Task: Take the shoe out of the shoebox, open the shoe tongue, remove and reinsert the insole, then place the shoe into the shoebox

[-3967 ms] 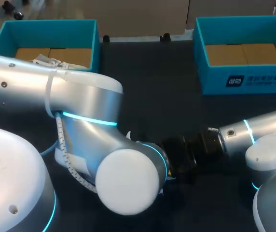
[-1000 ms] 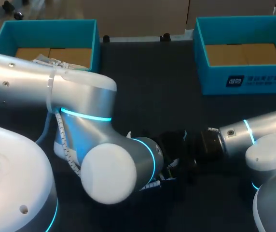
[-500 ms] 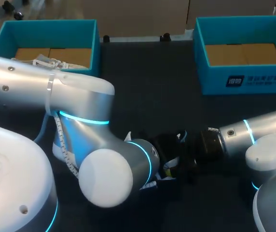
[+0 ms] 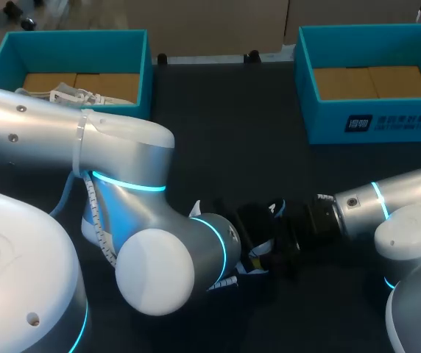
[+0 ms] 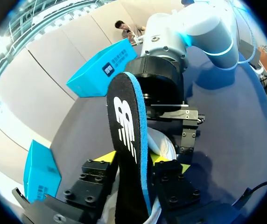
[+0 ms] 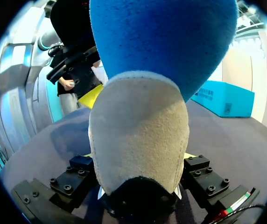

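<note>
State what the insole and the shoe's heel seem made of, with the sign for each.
The insole: probably foam, its blue edge spongy under a black fabric-like top. The shoe, at its heel: seemingly beige suede, matte with a fine nap.

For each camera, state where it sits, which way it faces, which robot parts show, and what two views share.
Head view: fixed above and behind, looking down on the table; left arm and right arm show.
Left wrist view: looks along the left gripper, shut on the insole.
Right wrist view: looks along the right gripper, shut on the shoe.
Both wrist views share the insole.
</note>
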